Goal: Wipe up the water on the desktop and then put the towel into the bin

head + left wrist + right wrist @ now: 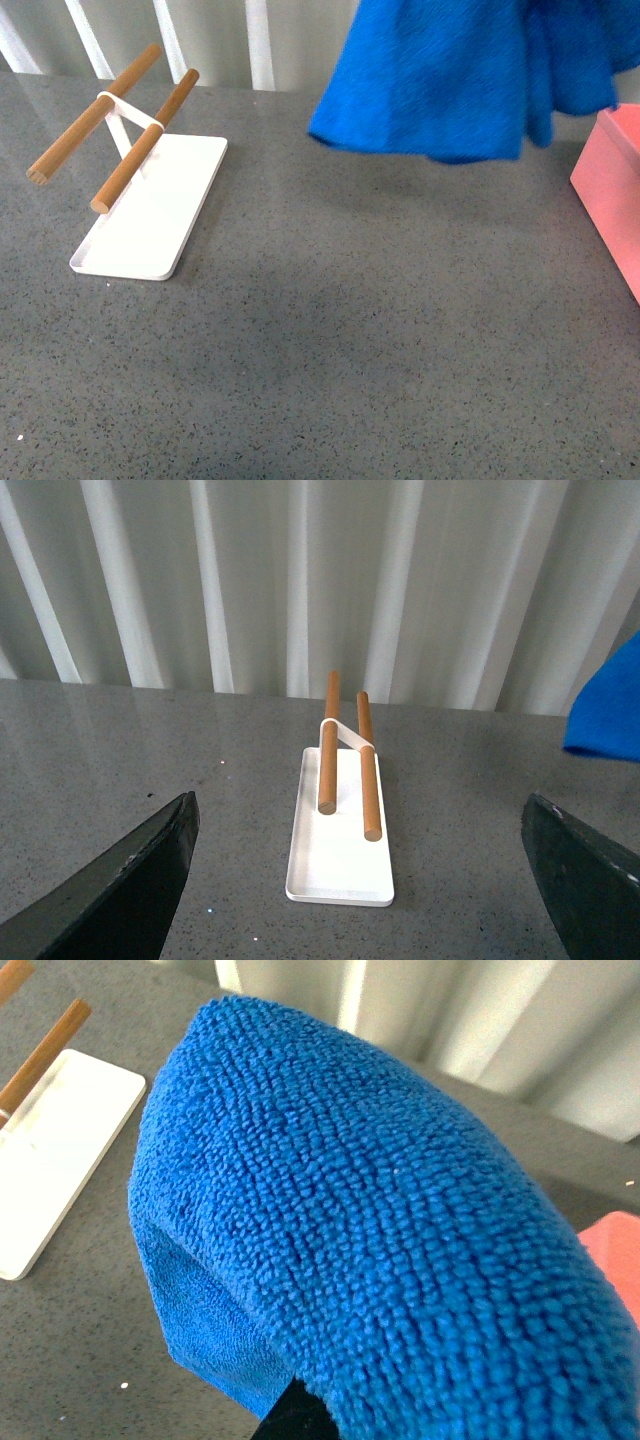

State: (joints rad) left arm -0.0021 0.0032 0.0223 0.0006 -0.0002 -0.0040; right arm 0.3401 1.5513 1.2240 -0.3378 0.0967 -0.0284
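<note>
Pictured aloft at 1 o'clock above the desktop, near the bin at 3: the towel. Left gripper splayed, empty; right gripper smothered in cloth, grasp impossible to tell.

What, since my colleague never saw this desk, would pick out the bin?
Take the speckled dark grey desktop. At its right side in the front view, just below the hanging blue towel, stands the bin. It is the only salmon-pink straight-walled box; the white tray with wooden bars lies far left.

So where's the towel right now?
In the front view the towel hangs in the air at the upper right, above the desktop and close by the pink bin.
</note>
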